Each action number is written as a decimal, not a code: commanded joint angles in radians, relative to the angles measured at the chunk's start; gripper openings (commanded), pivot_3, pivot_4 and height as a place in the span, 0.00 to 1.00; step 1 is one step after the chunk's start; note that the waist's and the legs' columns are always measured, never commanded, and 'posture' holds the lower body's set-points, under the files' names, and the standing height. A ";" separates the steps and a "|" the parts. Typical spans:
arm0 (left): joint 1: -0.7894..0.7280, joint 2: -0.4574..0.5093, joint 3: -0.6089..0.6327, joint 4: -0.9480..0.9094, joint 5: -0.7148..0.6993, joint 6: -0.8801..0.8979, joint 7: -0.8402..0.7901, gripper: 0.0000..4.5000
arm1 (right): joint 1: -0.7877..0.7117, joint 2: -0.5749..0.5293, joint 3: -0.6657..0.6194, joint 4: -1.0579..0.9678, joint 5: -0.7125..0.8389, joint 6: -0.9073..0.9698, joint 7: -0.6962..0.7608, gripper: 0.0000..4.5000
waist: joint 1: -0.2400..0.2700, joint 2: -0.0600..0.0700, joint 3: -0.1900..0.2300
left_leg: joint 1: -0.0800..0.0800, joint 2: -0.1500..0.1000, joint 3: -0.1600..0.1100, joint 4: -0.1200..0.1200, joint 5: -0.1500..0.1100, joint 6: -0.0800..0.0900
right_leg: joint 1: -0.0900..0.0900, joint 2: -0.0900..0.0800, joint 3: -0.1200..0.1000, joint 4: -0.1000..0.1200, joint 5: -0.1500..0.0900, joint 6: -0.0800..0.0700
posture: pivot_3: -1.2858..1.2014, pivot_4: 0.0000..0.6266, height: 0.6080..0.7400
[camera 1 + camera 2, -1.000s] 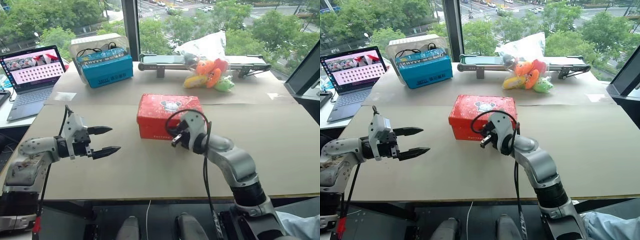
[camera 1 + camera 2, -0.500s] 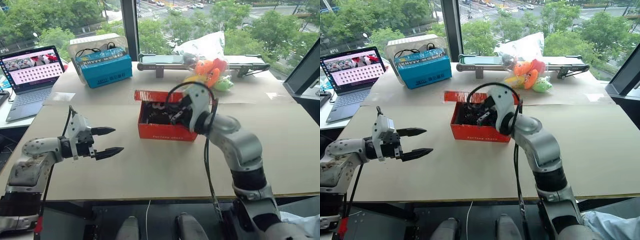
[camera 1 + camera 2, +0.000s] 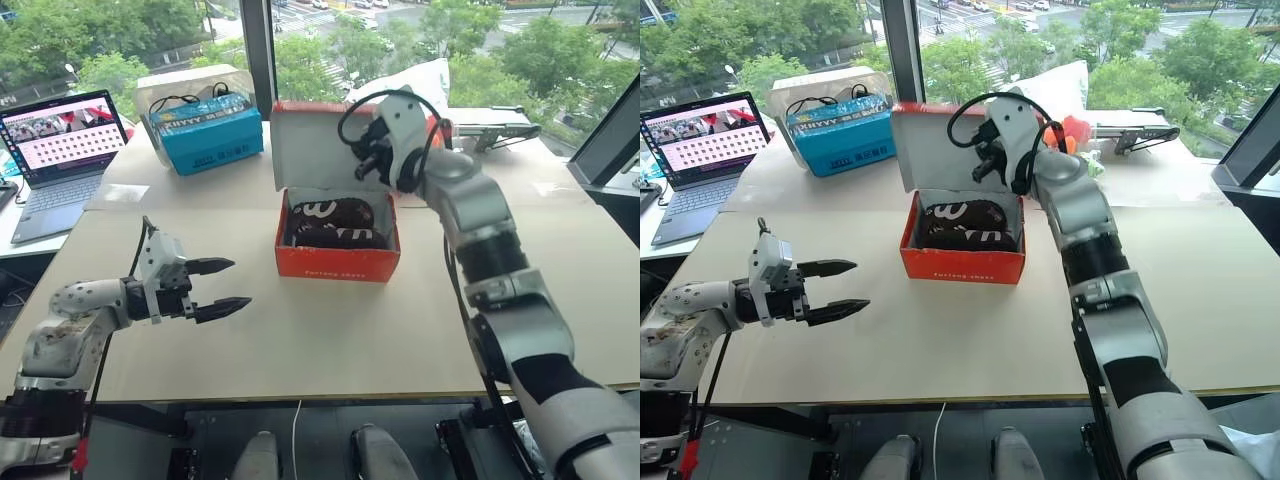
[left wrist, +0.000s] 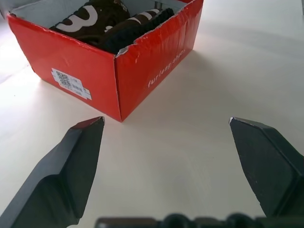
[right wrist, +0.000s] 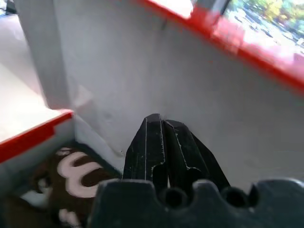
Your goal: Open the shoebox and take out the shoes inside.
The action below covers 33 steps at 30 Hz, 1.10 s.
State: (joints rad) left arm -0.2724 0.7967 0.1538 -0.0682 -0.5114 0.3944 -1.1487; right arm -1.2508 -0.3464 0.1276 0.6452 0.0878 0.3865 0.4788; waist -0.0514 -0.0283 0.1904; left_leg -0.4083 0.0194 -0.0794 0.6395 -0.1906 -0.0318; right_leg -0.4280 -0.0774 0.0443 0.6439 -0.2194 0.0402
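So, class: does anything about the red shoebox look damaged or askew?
Slightly. The shoebox has a torn, ragged edge at its near corner, seen in the left wrist view. Otherwise the lid stands upright and the shoes lie neatly inside.

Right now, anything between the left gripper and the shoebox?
Nothing: bare table between the left gripper and the shoebox, clearest in the left wrist view.

One red cardboard shoebox [image 3: 337,262], two dark brown shoes with white markings [image 3: 335,221], one blue box [image 3: 214,135] and one laptop [image 3: 62,150] are counted.
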 commanded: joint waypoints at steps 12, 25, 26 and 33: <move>0.018 0.006 0.015 -0.044 -0.014 0.003 0.010 1.00 | 0.140 -0.057 -0.042 -0.421 0.088 0.281 0.147 0.08 | -0.009 0.002 0.001 | 0.000 0.000 0.000 -0.001 0.000 0.000 | 0.000 0.000 0.000 0.001 0.001 -0.002 | 0.52 0.24 0.81; -0.043 -0.045 -0.040 0.014 0.006 -0.014 0.007 1.00 | 0.140 -0.181 0.213 -0.550 0.097 0.423 0.417 0.74 | -0.015 0.002 0.001 | 0.002 0.000 0.000 -0.001 0.000 0.000 | 0.001 0.000 0.000 0.002 -0.003 0.004 | 0.52 0.24 0.81; -0.045 -0.047 -0.042 0.013 0.007 -0.013 0.008 1.00 | 0.135 -0.178 0.237 -0.509 0.073 0.377 0.430 0.79 | -0.015 0.002 0.001 | 0.002 0.000 0.000 -0.001 0.000 0.000 | 0.001 0.000 0.000 0.001 -0.003 0.004 | 0.52 0.24 0.81; -0.025 -0.043 -0.035 -0.006 -0.001 -0.009 0.013 1.00 | 0.067 -0.123 0.307 -0.191 -0.049 0.123 0.494 0.98 | -0.017 0.002 0.002 | 0.002 0.000 0.000 -0.001 0.000 0.000 | 0.000 0.000 0.000 0.002 -0.003 0.003 | 0.52 0.24 0.81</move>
State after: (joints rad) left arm -0.3020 0.7476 0.0988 -0.0439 -0.5079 0.3934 -1.1401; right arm -1.1267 -0.4762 0.4397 0.4015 0.0726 0.5961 0.9489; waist -0.0687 -0.0261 0.1919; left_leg -0.4066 0.0193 -0.0798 0.6387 -0.1906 -0.0316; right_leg -0.4279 -0.0772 0.0444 0.6456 -0.2223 0.0434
